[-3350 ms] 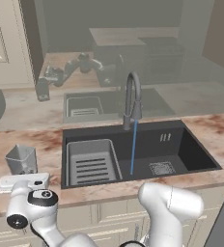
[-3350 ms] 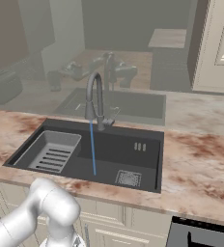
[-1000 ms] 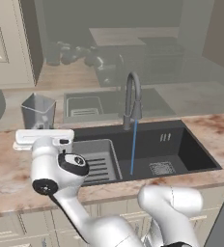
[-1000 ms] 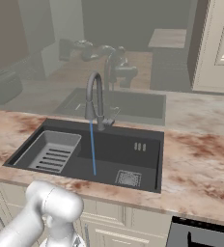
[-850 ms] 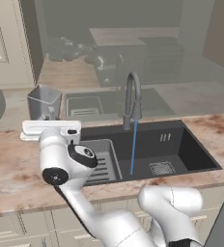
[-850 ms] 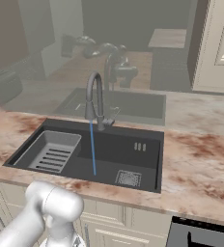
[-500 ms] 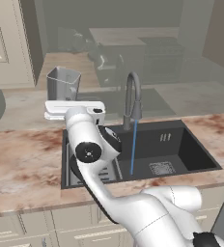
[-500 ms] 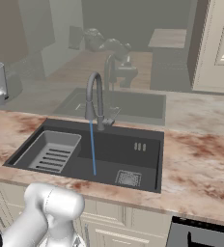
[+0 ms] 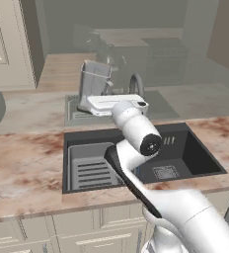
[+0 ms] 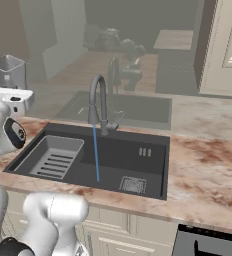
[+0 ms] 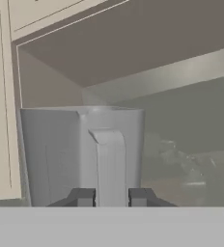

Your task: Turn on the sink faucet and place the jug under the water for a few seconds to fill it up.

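The gripper was clamped on the handle of the jug, which was held upright in the air above the counter, at about 11 o'clock of the sink in the left base view. The water was running from the faucet. To do this step well, the jug should stay level and come with its mouth directly under the stream, without hitting the spout. There was one jug, one faucet, one stream and one sink.
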Controlling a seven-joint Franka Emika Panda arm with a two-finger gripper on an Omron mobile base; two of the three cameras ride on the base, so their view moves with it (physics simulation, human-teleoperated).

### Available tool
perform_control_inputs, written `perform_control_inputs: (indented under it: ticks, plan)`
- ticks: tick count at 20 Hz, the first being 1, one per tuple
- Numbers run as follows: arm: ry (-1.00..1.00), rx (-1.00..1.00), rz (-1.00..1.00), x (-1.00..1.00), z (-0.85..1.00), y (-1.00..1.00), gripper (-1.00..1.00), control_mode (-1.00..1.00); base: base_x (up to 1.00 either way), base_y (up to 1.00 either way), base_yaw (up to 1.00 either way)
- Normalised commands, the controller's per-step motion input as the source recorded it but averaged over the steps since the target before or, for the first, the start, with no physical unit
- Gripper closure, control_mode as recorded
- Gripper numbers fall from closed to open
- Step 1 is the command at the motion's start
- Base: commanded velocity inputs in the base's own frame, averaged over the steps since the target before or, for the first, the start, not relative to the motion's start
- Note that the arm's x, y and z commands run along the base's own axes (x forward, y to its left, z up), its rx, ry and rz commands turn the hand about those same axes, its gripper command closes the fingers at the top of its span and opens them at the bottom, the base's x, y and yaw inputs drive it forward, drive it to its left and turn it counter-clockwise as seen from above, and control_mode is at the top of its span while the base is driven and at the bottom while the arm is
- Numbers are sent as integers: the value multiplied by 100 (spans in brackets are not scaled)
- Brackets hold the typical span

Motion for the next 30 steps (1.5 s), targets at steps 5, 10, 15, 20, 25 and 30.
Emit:
perform_control_inputs:
  ticks: [5, 10, 15, 20, 25, 30]
  plan:
    - [-6, 0, 24, 0, 0, -100, 100, -100, 0, 0, 0]
    - [-8, 0, 27, 0, 0, -100, 100, -100, 0, 0, 0]
    - [-8, 0, 26, 0, 0, -100, 100, -100, 0, 0, 0]
    - [-4, 0, 24, 0, 0, -100, 100, -100, 0, 0, 0]
    - [-6, 0, 19, -2, 3, -100, 100, -100, 0, 0, 0]
    - [-4, -3, 1, -19, 68, -70, 100, -100, 0, 0, 0]
